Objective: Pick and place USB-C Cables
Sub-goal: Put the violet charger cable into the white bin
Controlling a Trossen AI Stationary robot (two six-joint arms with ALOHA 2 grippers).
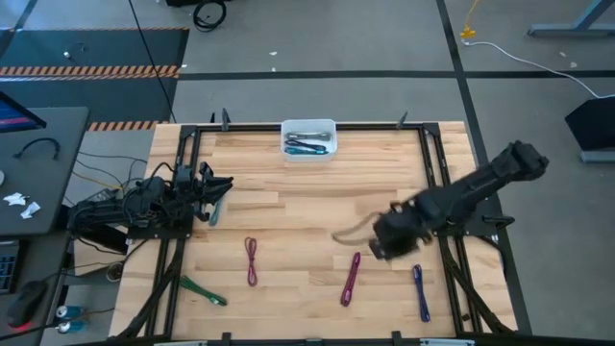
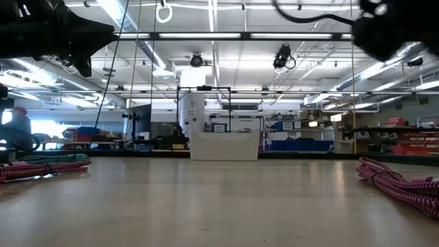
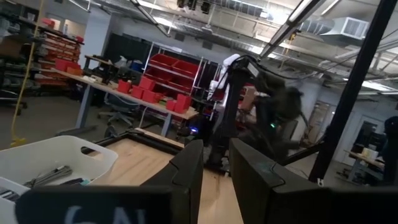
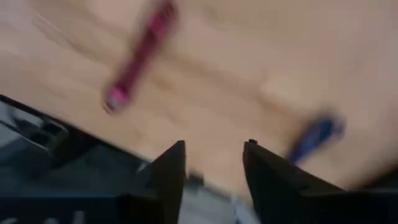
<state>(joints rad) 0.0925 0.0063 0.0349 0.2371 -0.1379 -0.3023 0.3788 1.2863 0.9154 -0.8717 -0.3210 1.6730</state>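
Observation:
Several USB-C cables lie flat on the wooden table: a maroon one (image 1: 252,259), a purple one (image 1: 351,279), a blue one (image 1: 421,291), a green one (image 1: 204,290) and a teal one (image 1: 215,208). More lie in the white bin (image 1: 308,137) at the far edge. My right gripper (image 1: 386,238) hovers open above the table, between the purple cable (image 4: 140,56) and the blue cable (image 4: 314,137), holding nothing. My left gripper (image 1: 223,185) waits at the table's left side, fingers a little apart (image 3: 216,168) and empty, just beyond the teal cable.
A black metal frame (image 1: 432,163) runs along the table's sides and far edge. Bare wood lies in the table's middle between bin and cables. In the low view the bin (image 2: 225,145) stands far off, with cables at the left (image 2: 41,168) and right (image 2: 405,186).

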